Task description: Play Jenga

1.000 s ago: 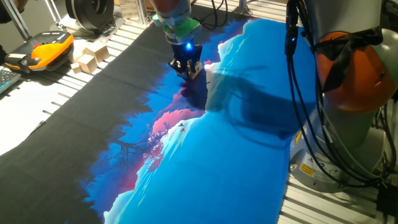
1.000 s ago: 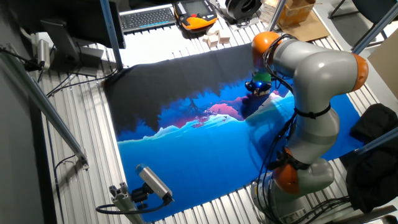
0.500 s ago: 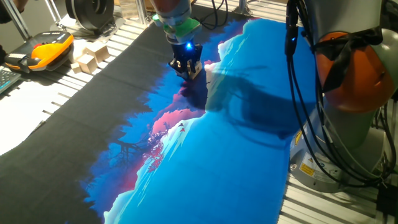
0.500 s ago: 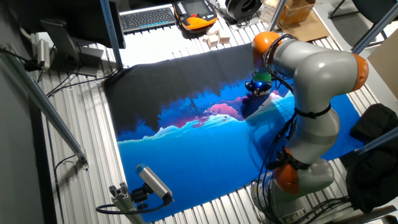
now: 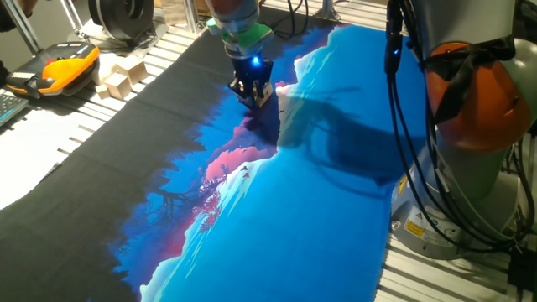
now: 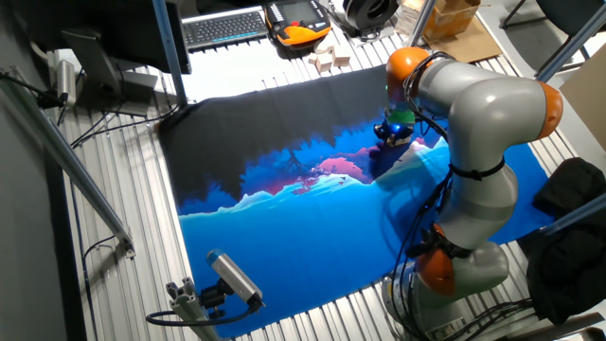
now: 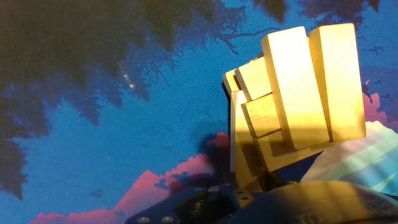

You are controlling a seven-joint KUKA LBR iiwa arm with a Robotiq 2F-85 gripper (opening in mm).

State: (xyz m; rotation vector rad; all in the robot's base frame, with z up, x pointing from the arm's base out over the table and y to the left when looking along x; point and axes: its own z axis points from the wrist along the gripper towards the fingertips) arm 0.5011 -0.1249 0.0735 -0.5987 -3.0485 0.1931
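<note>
Almost nothing has changed. In the other fixed view, the orange joint (image 6: 409, 62) of the arm (image 6: 483, 104) has moved very slightly to the right compared with one second ago. In one fixed view, no difference is visible.

Jenga tower (image 7: 292, 99) on mat (image 5: 336, 210), loose blocks (image 5: 122, 77) well apart beside mat

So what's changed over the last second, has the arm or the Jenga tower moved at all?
Nothing visibly changed: the gripper hangs low at the Jenga tower as before, and the loose wooden blocks by the orange pendant lie where they were.
</note>
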